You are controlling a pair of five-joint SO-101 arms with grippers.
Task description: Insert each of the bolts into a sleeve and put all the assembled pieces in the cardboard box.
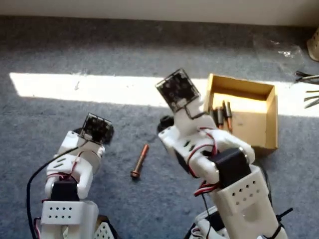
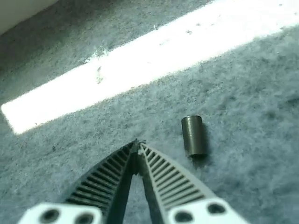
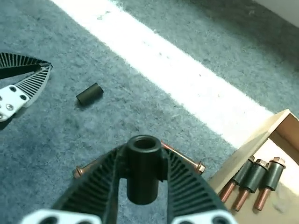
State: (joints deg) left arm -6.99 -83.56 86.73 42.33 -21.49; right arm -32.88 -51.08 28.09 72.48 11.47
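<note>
Grey carpet [image 1: 60, 50] is covering the floor in the high view, and a band of sunlight [image 1: 99, 89] is running across it. The cardboard box [image 1: 271, 119] is sitting at the far right, with the assembled pieces [image 1: 222, 115] lying inside along its left wall. A copper bolt [image 1: 140, 161] is lying loose on the carpet between the left arm [image 1: 75, 169] and the right arm [image 1: 214, 154], touching neither. In the left wrist view, the left gripper [image 2: 138, 148] is keeping its ribbed fingers pressed together with nothing between them. The loose sleeve [image 2: 193, 135], dark and short, is lying on its side just beside the tip and apart from it. In the right wrist view, the right gripper [image 3: 142, 151] is clamping the held sleeve [image 3: 141, 186] between its fingers, with the open bore facing the camera. Behind it, a bolt head [image 3: 77, 171] is peeking out on one side of the fingers, and a second bolt [image 3: 187, 159] is lying on the carpet on the other side. Farther off, the loose sleeve [image 3: 89, 94] is lying near the left gripper [image 3: 46, 67]. A corner of the cardboard box [image 3: 257, 140] is showing at the edge, and three assembled pieces [image 3: 254, 179] are lying side by side inside it, copper shafts sticking out of dark sleeves.
</note>
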